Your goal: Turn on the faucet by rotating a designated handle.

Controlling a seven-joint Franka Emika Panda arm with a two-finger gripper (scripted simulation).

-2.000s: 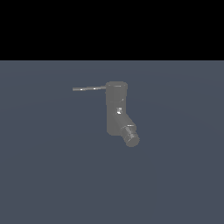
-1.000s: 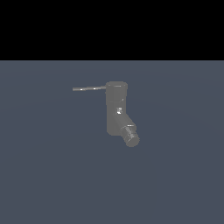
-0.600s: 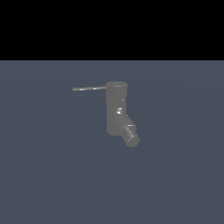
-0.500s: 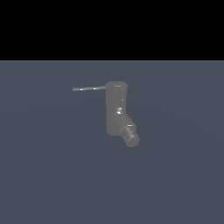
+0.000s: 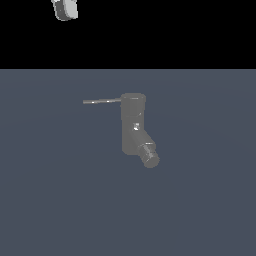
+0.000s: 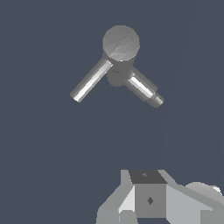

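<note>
The faucet (image 5: 133,127) stands upright on the grey-blue floor, a dark grey cylinder with a small bright spot midway. Its short angled spout (image 5: 147,152) ends in a ringed round nozzle. The handle (image 5: 102,101), a thin straight rod, sticks out from the faucet's top toward the exterior view's left. From above, the wrist view shows the faucet's round cap (image 6: 121,42), the handle (image 6: 90,81) and the spout (image 6: 142,87). Only blocky grey parts of my gripper (image 6: 148,199) show at the picture's edge, far from the faucet. Its fingers are hidden.
A light grey piece of my arm (image 5: 65,10) shows against the black background at the exterior view's upper left, high above and well away from the handle. A flat grey-blue floor (image 5: 60,200) surrounds the faucet.
A light grey piece of my arm has come into the exterior view at the upper left. The faucet and its handle have not moved.
</note>
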